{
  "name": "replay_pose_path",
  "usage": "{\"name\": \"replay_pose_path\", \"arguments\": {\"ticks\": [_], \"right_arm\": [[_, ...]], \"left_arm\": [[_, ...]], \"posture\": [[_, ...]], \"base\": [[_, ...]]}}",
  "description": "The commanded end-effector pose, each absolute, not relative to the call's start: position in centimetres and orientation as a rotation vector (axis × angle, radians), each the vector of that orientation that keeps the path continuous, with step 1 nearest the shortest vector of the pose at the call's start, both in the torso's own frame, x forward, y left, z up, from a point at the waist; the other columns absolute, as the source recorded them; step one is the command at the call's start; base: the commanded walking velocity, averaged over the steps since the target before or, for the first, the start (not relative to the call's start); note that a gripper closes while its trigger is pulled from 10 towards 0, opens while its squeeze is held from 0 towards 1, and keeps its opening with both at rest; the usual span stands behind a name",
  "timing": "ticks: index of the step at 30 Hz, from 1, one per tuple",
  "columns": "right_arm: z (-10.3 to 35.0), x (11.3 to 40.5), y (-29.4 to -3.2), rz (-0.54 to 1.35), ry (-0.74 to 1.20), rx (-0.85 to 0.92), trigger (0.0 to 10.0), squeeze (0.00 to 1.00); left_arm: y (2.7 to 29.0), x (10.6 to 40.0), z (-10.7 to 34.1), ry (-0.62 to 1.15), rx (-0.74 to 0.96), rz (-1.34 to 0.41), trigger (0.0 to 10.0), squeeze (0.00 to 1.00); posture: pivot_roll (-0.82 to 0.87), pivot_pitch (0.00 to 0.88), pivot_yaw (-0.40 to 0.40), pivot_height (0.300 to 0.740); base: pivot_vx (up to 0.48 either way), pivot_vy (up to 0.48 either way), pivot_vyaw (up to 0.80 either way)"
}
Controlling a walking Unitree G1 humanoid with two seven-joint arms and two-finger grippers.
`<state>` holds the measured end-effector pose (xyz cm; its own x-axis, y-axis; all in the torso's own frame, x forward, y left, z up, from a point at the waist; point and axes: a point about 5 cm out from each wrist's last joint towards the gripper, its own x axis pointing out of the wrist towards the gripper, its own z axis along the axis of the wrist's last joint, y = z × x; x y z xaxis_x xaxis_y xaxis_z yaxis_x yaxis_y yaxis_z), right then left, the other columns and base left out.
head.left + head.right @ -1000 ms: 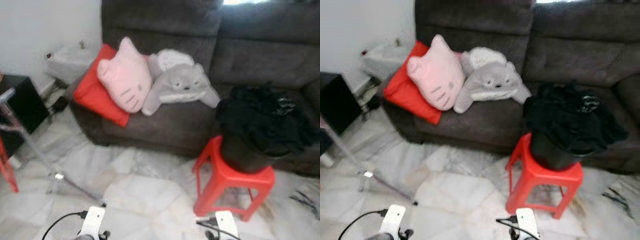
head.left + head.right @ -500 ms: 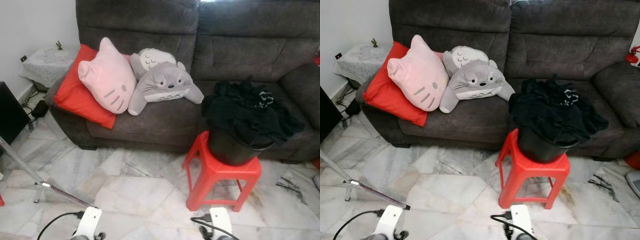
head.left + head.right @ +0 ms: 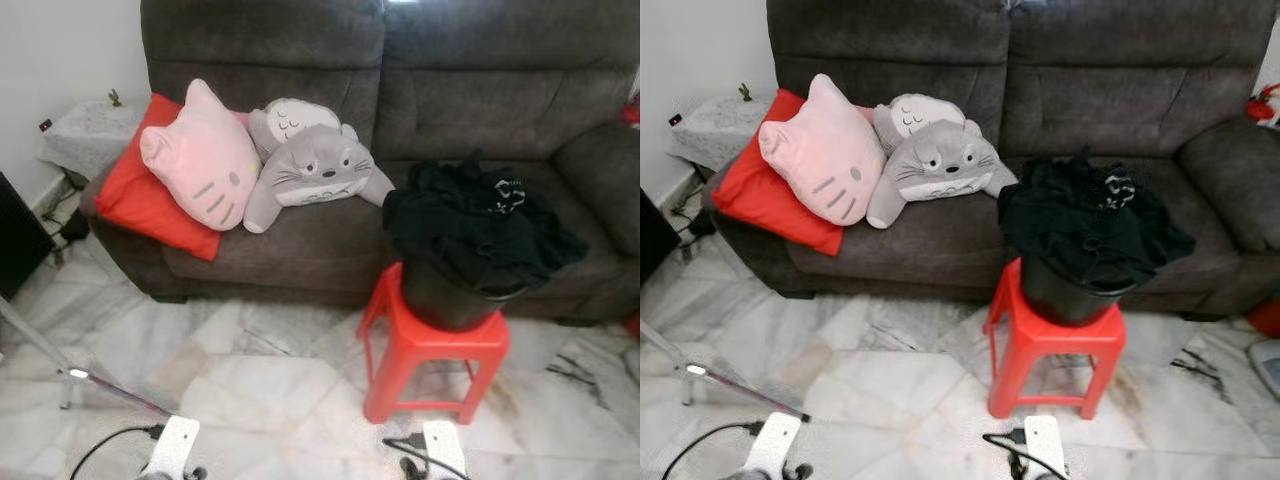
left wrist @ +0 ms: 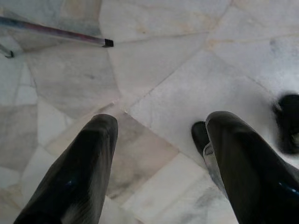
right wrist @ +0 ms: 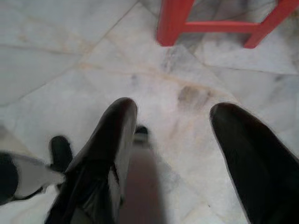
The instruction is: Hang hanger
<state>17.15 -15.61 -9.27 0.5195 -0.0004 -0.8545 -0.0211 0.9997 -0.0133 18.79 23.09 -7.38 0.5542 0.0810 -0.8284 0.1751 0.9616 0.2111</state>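
Observation:
A black bucket (image 3: 450, 295) heaped with dark clothes (image 3: 478, 225) stands on a red plastic stool (image 3: 432, 350) in front of a grey sofa (image 3: 480, 90). A small pale patterned bit (image 3: 505, 190) lies on top of the heap; I cannot tell what it is. My left gripper (image 4: 161, 121) hangs open over the marble floor with nothing between its fingers. My right gripper (image 5: 174, 108) is open too, low over the floor just short of the stool's legs (image 5: 170, 23). Both wrists (image 3: 172, 450) (image 3: 440, 450) show at the bottom edge of the eye views.
A red cushion (image 3: 135, 195), a pink cat pillow (image 3: 205, 160) and a grey plush (image 3: 315, 165) lie on the sofa's left seat. A metal pole (image 3: 110, 390) slants over the floor at left, its foot near my left gripper (image 4: 56, 33). A small covered side table (image 3: 85, 130) stands at far left.
The whole picture has shifted and sharpened, so the camera has moved and steadied. The stool, bucket and sofa things keep their places; both arms hang as before.

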Motion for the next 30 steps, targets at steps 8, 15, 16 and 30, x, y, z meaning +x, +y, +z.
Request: {"name": "replay_pose_path", "arguments": {"ticks": [8,15,16,30], "right_arm": [[-9.1,17.3,-17.3,-0.036,1.02,-0.047,10.0,0.0],[-9.1,17.2,-18.2,-0.055,1.018,-0.044,10.0,0.0],[-9.1,17.1,-18.3,-0.05,1.019,-0.045,10.0,0.0],[-9.1,17.0,-18.2,-0.052,1.017,-0.053,10.0,0.0]], "left_arm": [[21.8,18.9,-7.6,0.989,0.267,-0.083,10.0,0.0],[21.0,18.8,-7.8,0.992,0.252,-0.088,10.0,0.0],[21.0,18.8,-7.9,0.992,0.246,-0.081,10.0,0.0],[21.0,18.6,-8.0,1.0,0.226,-0.081,10.0,0.0]], "posture": [[-0.05,0.0,0.005,0.74],[-0.05,0.0,-0.003,0.74],[-0.05,0.0,-0.004,0.74],[-0.07,0.0,0.007,0.74]], "base": [[0.0,-0.331,0.0],[0.0,-0.269,0.0],[0.0,0.0,0.0],[0.0,0.0,0.0]]}}
